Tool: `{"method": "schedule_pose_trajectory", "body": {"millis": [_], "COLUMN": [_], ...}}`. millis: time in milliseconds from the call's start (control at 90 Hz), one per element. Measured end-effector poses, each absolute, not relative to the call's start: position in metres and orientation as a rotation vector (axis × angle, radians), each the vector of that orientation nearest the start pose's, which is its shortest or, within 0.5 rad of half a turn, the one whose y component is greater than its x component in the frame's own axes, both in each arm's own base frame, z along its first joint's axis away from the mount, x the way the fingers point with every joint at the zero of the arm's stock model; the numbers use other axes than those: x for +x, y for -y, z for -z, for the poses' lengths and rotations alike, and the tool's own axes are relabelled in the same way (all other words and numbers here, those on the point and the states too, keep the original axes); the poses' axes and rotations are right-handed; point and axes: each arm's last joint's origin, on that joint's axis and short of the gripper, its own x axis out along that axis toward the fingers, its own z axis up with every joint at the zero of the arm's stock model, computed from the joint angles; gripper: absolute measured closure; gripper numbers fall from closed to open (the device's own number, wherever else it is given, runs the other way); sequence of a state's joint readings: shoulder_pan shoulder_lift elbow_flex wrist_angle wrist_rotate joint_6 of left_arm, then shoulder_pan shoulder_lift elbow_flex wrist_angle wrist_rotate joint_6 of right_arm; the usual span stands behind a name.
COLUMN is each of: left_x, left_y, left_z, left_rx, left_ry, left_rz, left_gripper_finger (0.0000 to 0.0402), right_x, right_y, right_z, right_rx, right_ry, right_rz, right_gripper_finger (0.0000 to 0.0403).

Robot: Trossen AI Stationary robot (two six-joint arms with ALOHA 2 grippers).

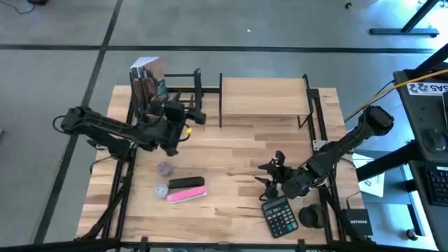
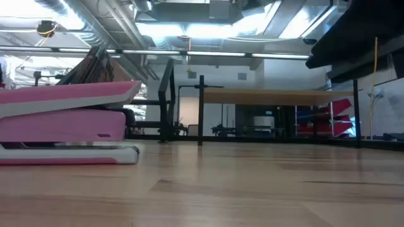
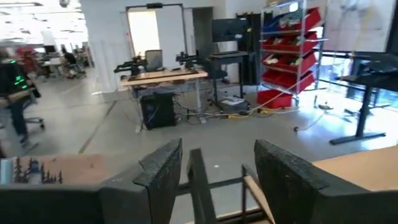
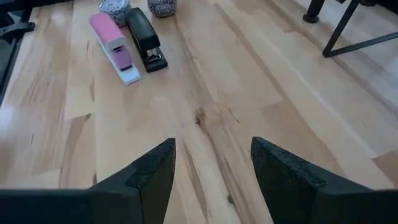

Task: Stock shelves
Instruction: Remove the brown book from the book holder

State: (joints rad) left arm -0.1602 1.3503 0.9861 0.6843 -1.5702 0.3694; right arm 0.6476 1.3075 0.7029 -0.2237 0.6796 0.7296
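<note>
The black metal-bar rack [image 1: 183, 89] is faced by the left gripper [image 1: 198, 115], fingers spread and empty; the right gripper [image 1: 268, 176] is held wide above the tabletop [image 1: 231, 150]

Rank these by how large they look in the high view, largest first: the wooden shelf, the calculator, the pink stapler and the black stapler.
1. Wooden shelf, clearly the largest.
2. Calculator.
3. Pink stapler.
4. Black stapler.
The two staplers lie side by side and look almost alike in length; the pink one appears only slightly bigger.
</note>
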Motion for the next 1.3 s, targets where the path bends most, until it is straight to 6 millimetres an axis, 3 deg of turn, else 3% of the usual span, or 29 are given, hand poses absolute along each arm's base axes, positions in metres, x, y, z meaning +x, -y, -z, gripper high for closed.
{"method": "schedule_pose_trajectory", "body": {"millis": [200,389,589,744,944,1178,1244,1300], "left_x": [0.259,0.238,0.245,0.243,0.245,0.248,0.247,0.249], "left_y": [-0.019,-0.033,-0.009,0.003,0.035,0.078,0.085,0.089], "left_z": [-0.354,-0.391,-0.43,-0.442,-0.437,-0.414,-0.412,-0.408], "left_rx": [0.01,-0.085,0.116,0.093,0.018,-0.029,-0.057,-0.102], "left_ry": [-0.011,0.084,-0.106,-0.082,-0.013,0.029,0.079,0.116], "left_rz": [-1.535,-1.59,-1.484,-1.438,-1.312,-1.134,-1.003,-0.792], "left_gripper_finger": [0.0218,0.0218,0.0227,0.0242,0.0266,0.0275,0.0275,0.0275], "right_x": [0.209,0.209,0.21,0.212,0.212,0.212,0.212,0.212], "right_y": [-0.135,-0.135,-0.135,-0.137,-0.137,-0.137,-0.137,-0.137], "right_z": [-0.202,-0.202,-0.204,-0.206,-0.206,-0.205,-0.205,-0.205], "right_rx": [0.196,0.186,0.193,0.205,0.204,0.181,0.18,0.18], "right_ry": [-0.591,-0.577,-0.558,-0.55,-0.558,-0.562,-0.562,-0.562], "right_rz": [0.258,0.277,0.279,0.25,0.238,0.233,0.233,0.233], "right_gripper_finger": [0.0208,0.0208,0.0208,0.0208,0.0208,0.0208,0.0208,0.0208]}}
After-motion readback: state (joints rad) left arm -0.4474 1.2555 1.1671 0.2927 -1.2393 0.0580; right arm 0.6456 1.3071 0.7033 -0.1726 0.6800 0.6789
